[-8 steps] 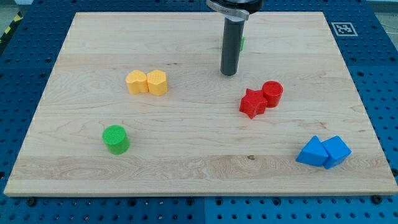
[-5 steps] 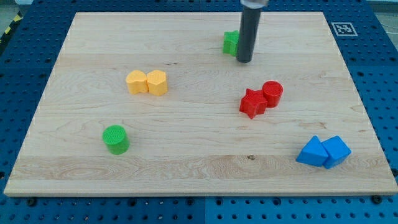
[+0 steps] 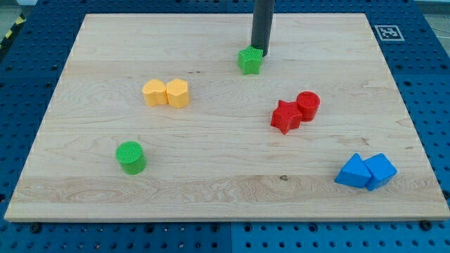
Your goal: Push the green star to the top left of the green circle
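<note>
The green star [image 3: 249, 60] lies near the board's top middle. My tip [image 3: 261, 54] touches its upper right side, the dark rod rising out of the view's top. The green circle [image 3: 131, 157] stands far off at the lower left of the board, well apart from the star and the tip.
Two yellow blocks [image 3: 166, 93] sit side by side left of centre. A red star [image 3: 285, 117] touches a red circle [image 3: 308, 105] right of centre. Two blue blocks [image 3: 365, 171] lie at the lower right. The wooden board [image 3: 225, 204] rests on a blue pegboard.
My tip moved up and right past the green star, then came back to its upper right side. The star has shifted down and left a little.
</note>
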